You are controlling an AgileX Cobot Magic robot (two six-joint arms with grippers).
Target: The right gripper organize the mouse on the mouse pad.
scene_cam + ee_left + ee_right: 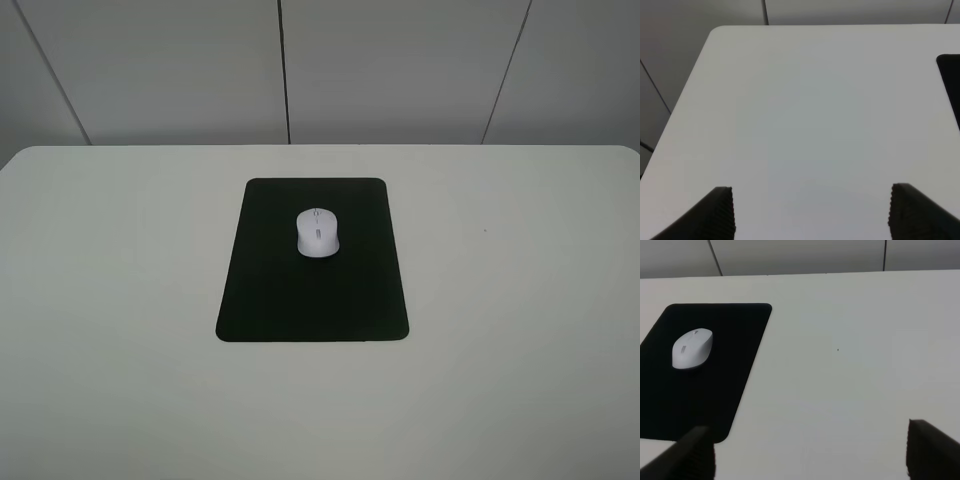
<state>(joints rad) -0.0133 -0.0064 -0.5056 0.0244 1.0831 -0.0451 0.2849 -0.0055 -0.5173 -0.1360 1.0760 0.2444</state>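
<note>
A small white mouse (317,232) with a grey scroll wheel lies on the far half of the black mouse pad (312,295), which lies flat in the middle of the white table. The right wrist view also shows the mouse (692,348) on the pad (700,390). My right gripper (810,452) is open and empty, well away from the mouse, with one finger (687,455) near the pad's corner. My left gripper (812,212) is open and empty over bare table; the pad's edge (950,75) shows at the side. Neither gripper shows in the exterior high view.
The white table (520,300) has rounded far corners and ends at a grey panelled wall (400,70). A tiny dark speck (485,231) lies on the table right of the pad.
</note>
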